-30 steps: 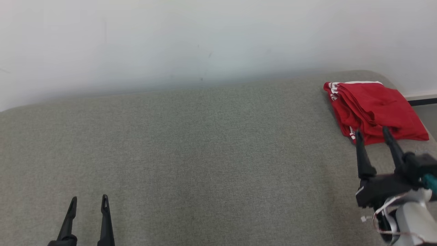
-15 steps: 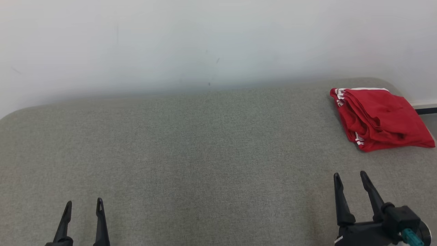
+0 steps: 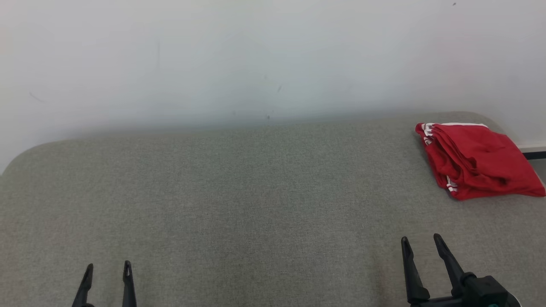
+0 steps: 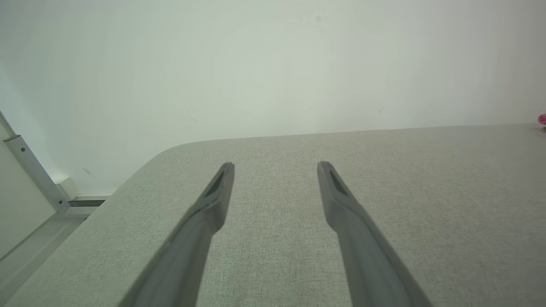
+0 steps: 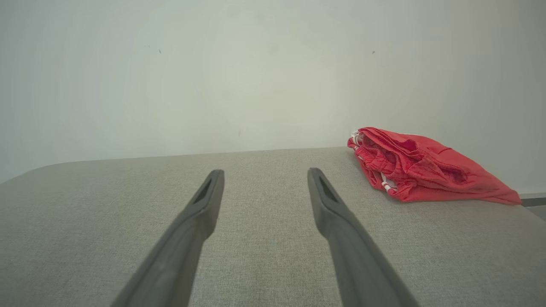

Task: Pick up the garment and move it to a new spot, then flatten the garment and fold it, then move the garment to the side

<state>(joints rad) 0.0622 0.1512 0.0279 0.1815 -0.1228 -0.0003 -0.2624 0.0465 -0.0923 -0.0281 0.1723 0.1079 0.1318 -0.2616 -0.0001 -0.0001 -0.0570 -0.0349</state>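
Note:
A folded red garment [image 3: 475, 158] with white trim lies at the far right of the grey padded surface [image 3: 239, 200], close to the back wall. In the right wrist view the garment [image 5: 420, 169] sits ahead and to the right of my fingers. My right gripper [image 3: 420, 239] is open and empty at the lower right, well short of the garment; its fingers [image 5: 204, 200] spread over bare fabric. My left gripper [image 3: 107, 267] is open and empty at the lower left, with bare fabric between its fingers [image 4: 337, 200].
A pale wall [image 3: 256, 59] runs along the back of the surface. The surface's rounded left corner [image 4: 140, 166] drops off to a floor and a metal frame post [image 4: 34, 175]. A dark baseboard strip [image 3: 533, 153] shows past the right edge.
My right gripper has drawn back from the garment's near edge down and to the left, empty. The head camera has tilted, shifting the whole picture downward. The left gripper sits slightly lower in view.

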